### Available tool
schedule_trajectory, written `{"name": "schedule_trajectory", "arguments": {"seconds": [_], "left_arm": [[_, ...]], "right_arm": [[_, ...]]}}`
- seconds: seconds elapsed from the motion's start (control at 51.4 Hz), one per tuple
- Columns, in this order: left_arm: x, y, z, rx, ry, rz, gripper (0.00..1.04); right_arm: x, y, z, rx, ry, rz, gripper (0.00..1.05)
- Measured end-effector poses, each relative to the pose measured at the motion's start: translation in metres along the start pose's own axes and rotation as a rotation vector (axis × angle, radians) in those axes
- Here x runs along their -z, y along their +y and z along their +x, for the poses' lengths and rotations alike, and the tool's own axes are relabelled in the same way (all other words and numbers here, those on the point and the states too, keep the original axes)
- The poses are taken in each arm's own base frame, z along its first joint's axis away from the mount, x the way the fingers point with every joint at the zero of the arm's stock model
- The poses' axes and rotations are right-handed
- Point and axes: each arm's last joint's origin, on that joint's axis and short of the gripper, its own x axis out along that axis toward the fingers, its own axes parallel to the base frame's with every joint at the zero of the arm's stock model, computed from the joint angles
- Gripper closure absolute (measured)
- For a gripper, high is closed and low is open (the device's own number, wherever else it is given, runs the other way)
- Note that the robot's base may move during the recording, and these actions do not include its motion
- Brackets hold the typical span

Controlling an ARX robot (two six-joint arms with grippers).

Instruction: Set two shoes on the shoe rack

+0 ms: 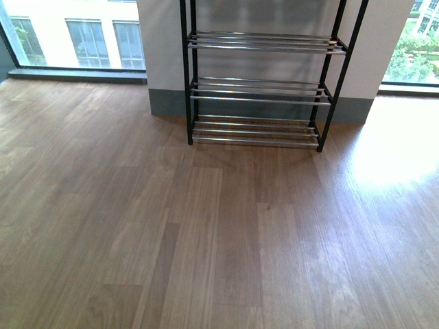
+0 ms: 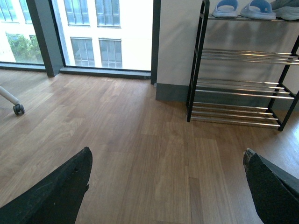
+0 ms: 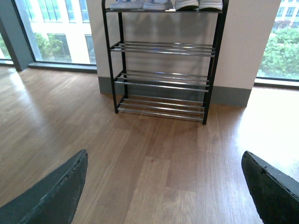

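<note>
Rack (image 1: 260, 89): stands against the pale wall between two windows, black frame, shelves of silver rods; three lower shelves bare in the front view.
Top shelf: seen only from the wrist cameras. In the right wrist view two white-soled shoes (image 3: 198, 4) sit at its right end, touching, side by side, cut by the frame edge, so their uppers are hidden.
Slippers (image 2: 243, 8): a light blue pair on the same top shelf, beside the shoes; in the left wrist view a grey bit of shoe shows at the far corner.
Floor (image 1: 206, 226): brown wood planks, bright patch of sun at the right by the window.
Left gripper (image 2: 166, 186): fingers (image 2: 60, 191) spread wide, nothing between them, floor showing through the gap; well apart from the rack.
Right gripper (image 3: 163, 186): jaws likewise wide and holding nothing, facing the rack from a distance.
Caster (image 2: 18, 109): a small wheel on a white leg, near the left window.
Arms: neither shows in the front view.
</note>
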Motion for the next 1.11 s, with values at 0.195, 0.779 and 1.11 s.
{"name": "schedule_trajectory", "arguments": {"seconds": [0.195,0.779,1.11], "left_arm": [[0.0,0.0,0.0,0.0,0.0,0.0,0.09],[0.0,0.0,0.0,0.0,0.0,0.0,0.09],[0.0,0.0,0.0,0.0,0.0,0.0,0.09]], "right_arm": [[0.0001,0.0,0.0,0.0,0.001,0.0,0.09],[-0.0001,0.0,-0.0001,0.0,-0.001,0.0,0.09],[-0.0001,0.0,-0.0001,0.0,-0.001,0.0,0.09]]}}
